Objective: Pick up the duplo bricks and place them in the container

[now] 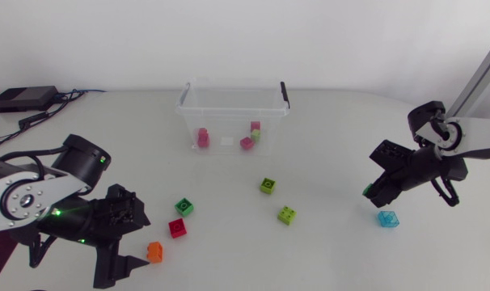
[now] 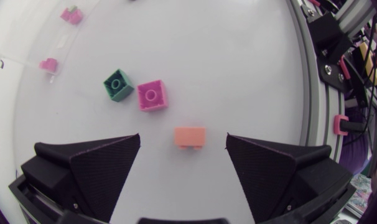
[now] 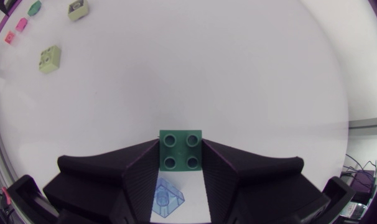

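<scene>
On the white desk (image 1: pixel 326 145), the right tool (image 3: pixel 180 158) pinches a dark green brick (image 3: pixel 180 151) from both sides, raised over a blue brick (image 3: pixel 168 198), likely for carrying to the clear container (image 1: pixel 229 111) at the desk's far side, where pink bricks (image 1: pixel 203 137) sit. The left tool (image 2: pixel 183 146) is spread around an orange brick (image 2: pixel 190 137) without touching it, seemingly lined up to grasp. Between the arms lie other bricks (image 1: pixel 267 185).

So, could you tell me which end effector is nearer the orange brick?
Left. The left end effector has the orange brick between its open fingers; the right end effector is across the table.
</scene>
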You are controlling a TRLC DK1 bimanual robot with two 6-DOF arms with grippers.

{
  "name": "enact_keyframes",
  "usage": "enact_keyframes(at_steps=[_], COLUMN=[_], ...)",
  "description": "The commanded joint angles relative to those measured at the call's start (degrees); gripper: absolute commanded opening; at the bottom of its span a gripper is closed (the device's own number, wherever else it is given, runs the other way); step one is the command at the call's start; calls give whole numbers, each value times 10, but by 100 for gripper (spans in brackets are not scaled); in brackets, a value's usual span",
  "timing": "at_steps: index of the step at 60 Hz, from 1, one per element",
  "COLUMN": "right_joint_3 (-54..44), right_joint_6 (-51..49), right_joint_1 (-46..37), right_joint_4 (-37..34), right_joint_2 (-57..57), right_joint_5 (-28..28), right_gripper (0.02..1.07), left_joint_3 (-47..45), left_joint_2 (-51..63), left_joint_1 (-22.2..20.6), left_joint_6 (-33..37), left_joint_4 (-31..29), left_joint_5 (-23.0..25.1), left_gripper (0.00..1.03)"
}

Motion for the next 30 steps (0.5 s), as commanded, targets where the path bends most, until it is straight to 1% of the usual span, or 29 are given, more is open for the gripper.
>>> enact_keyframes(at_steps=[1,8,15,17,21,22,23,25,27,28,30], right_joint_3=[22,49,87,97,117,121,126,134,143,143,157], right_joint_6=[-3,18,36,42,53,59,63,70,80,80,95], right_joint_1=[20,57,95,105,126,132,139,151,162,162,181], right_joint_4=[-26,-67,-112,-118,-131,-133,-135,-137,-136,-136,-135], right_joint_2=[-40,-79,-107,-112,-118,-119,-120,-121,-121,-121,-120], right_joint_5=[5,14,18,19,20,21,22,22,22,22,22], right_gripper=[29,30,30,30,30,30,30,30,30,30,30], left_joint_3=[-19,-9,5,8,16,18,21,24,29,29,37], left_joint_2=[25,64,106,117,134,139,146,149,159,159,171], left_joint_1=[-12,-18,-28,-29,-29,-29,-28,-28,-28,-28,-29], left_joint_6=[24,24,16,12,3,2,0,-2,-8,-8,-18], left_joint_4=[-10,-8,4,10,18,19,19,21,25,25,27], left_joint_5=[3,4,4,3,3,3,3,3,3,3,3], left_gripper=[96,96,94,92,91,90,87,86,81,81,75])
